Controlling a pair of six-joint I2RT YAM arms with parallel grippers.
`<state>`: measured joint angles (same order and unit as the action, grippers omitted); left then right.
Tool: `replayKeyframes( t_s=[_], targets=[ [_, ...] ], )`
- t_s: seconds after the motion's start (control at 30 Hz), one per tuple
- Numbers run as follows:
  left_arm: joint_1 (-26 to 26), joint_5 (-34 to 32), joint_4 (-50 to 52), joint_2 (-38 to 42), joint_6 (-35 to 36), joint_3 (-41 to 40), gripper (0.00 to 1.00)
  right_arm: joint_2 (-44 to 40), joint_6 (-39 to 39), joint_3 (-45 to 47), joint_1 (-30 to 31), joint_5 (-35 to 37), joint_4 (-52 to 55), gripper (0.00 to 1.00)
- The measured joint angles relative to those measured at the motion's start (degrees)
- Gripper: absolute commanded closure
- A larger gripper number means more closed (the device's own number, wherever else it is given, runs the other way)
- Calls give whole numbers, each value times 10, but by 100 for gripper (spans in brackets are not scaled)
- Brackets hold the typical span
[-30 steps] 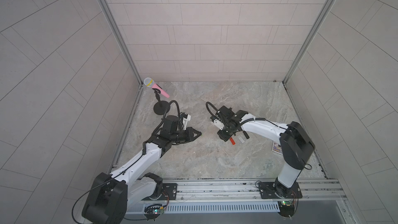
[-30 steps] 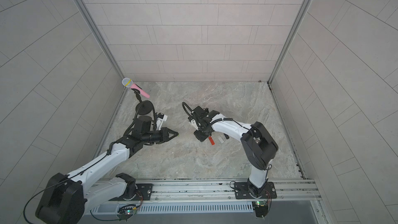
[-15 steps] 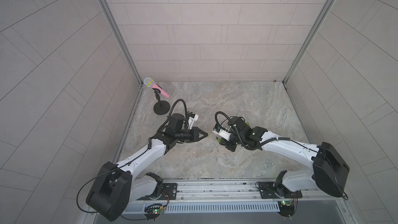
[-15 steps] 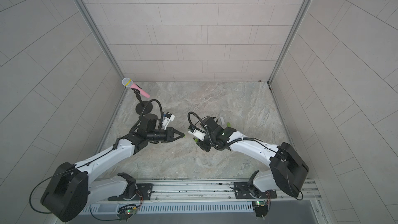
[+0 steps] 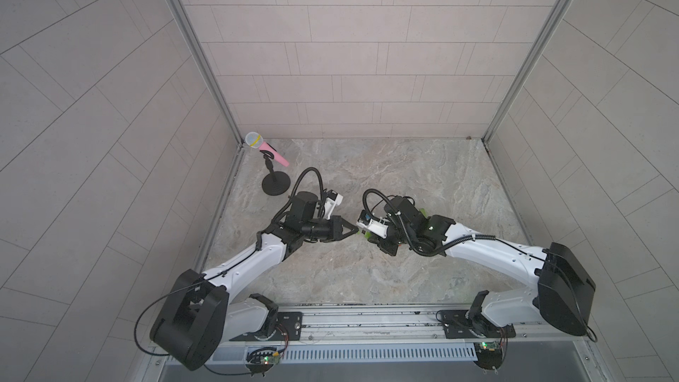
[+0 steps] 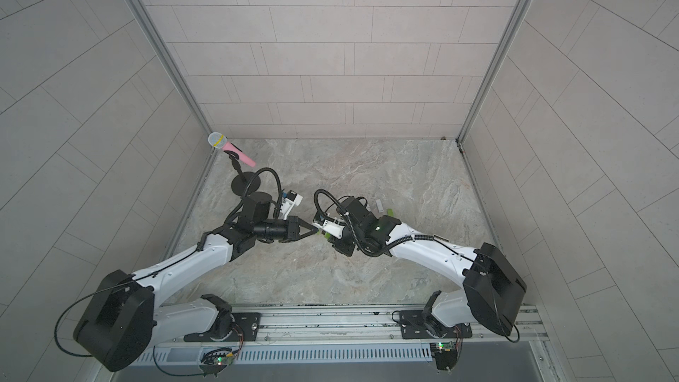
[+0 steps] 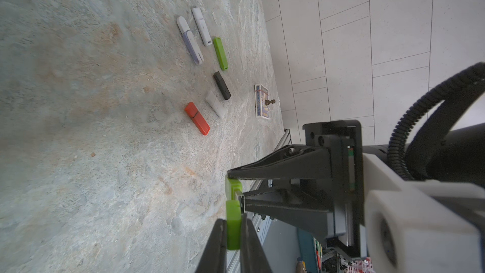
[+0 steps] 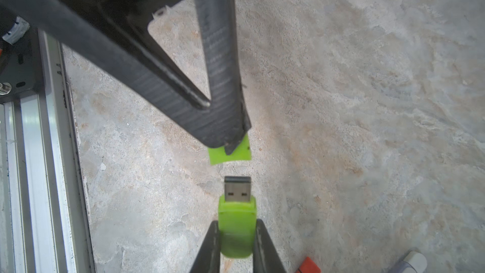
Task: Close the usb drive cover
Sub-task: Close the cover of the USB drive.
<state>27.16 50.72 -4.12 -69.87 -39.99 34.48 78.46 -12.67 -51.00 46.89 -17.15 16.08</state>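
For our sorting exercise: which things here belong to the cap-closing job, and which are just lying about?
In the job: green usb drive, held by the right gripper; green cap, held by the left gripper.
Lying about: orange drive, black drive, capped green drive, small printed box, pink microphone.

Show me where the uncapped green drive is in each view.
Top view: drive mid-table, just past the left claw tip.
Top view: same spot.
Left wrist: edge-on, facing the cap.
Right wrist: drive in the right claw, plug bare.
Landmark: the left claw, holding the cap, shows in all four.
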Motion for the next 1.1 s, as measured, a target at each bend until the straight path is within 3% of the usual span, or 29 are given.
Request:
replayKeyframes(
  t_s=[0.57, 1.1],
  targets=[
    [7, 7, -8, -9, -1, 0, 88, 10, -11, -10, 17, 17, -4, 87],
    [17, 8, 5, -27, 21, 21, 88, 8, -57, -39, 35, 76, 35, 87]
  ],
)
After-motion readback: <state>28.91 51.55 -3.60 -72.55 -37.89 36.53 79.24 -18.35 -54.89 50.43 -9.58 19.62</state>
